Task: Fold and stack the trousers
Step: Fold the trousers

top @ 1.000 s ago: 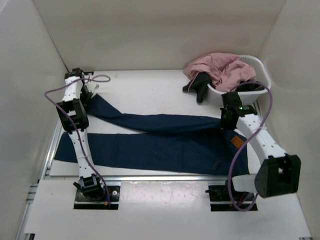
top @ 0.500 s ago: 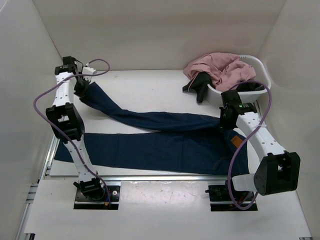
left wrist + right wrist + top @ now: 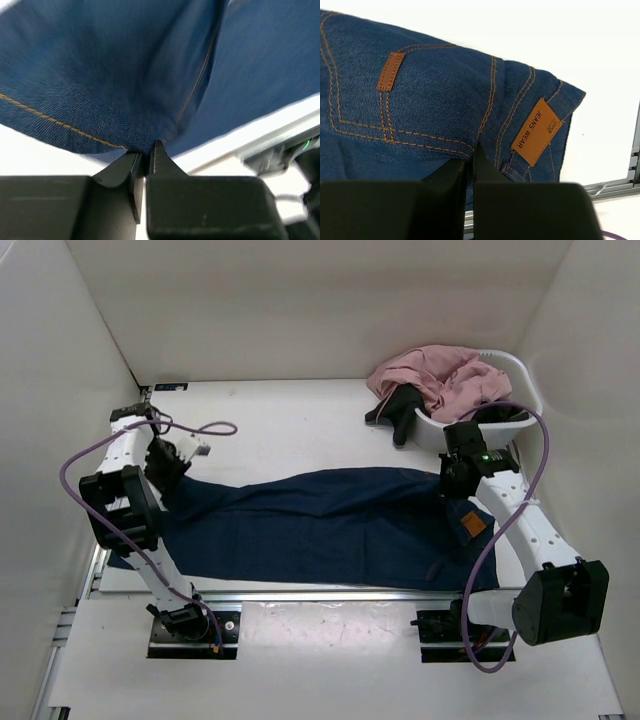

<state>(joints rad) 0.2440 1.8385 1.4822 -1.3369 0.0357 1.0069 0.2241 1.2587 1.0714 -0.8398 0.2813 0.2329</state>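
Pinching denim between nearly touching jaws, the left claw [image 3: 145,155] is seen closed on a leg end of the trousers [image 3: 320,520] at the left side of the bench [image 3: 300,425]. The right claw [image 3: 469,152] is likewise clamped on the waistband, just beside the orange-brown patch [image 3: 536,131]. The trousers are spread lengthwise across the bench, legs together, waist at right. Beyond, a pink garment [image 3: 440,380] is heaped in a white basket [image 3: 525,370], with a black garment [image 3: 398,412] draped at its left edge.
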